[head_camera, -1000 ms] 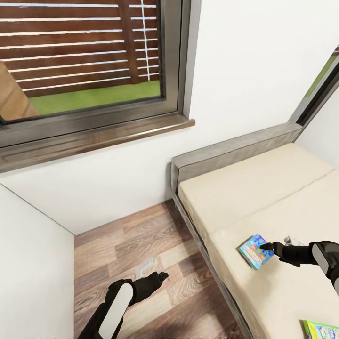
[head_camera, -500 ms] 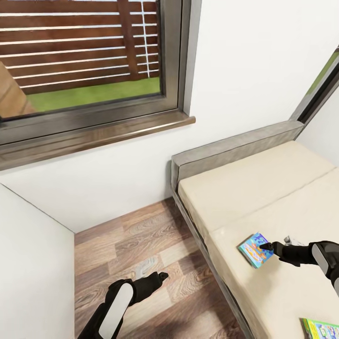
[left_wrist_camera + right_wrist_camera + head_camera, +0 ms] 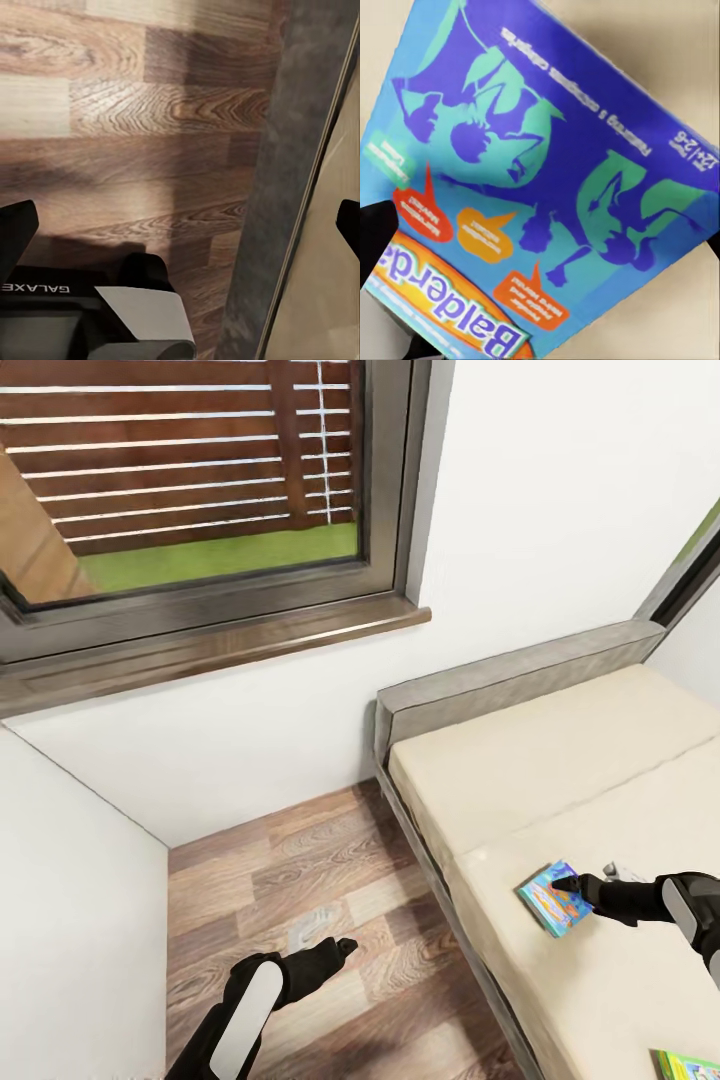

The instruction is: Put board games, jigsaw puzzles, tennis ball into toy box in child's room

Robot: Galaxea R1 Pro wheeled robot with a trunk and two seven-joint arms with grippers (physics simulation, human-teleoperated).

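Observation:
A blue board game (image 3: 553, 900) with colourful print lies flat on the cream bed (image 3: 560, 760), near its floor-side edge. My right gripper (image 3: 571, 882) hovers just over the box's far part. In the right wrist view this gripper (image 3: 544, 232) is open. Its dark fingertips (image 3: 375, 229) show at the two sides of the view, above the blue box (image 3: 555, 172), which bears the word Balderdash. A second board game (image 3: 690, 1066), green and yellow, peeks in at the bed's near right corner. My left gripper (image 3: 343, 946) hangs open over the wood-plank floor (image 3: 290, 880), beside the bed, holding nothing.
The bed has a grey headboard (image 3: 510, 680) against the white wall under a dark-framed window (image 3: 200, 610). Its grey side rail (image 3: 292, 187) runs next to my left gripper (image 3: 180, 221). A white wall (image 3: 70, 920) closes the floor strip on the left.
The whole picture has shifted a little, so the camera has moved. My right gripper now sits slightly further over the blue box. Both arms keep their poses.

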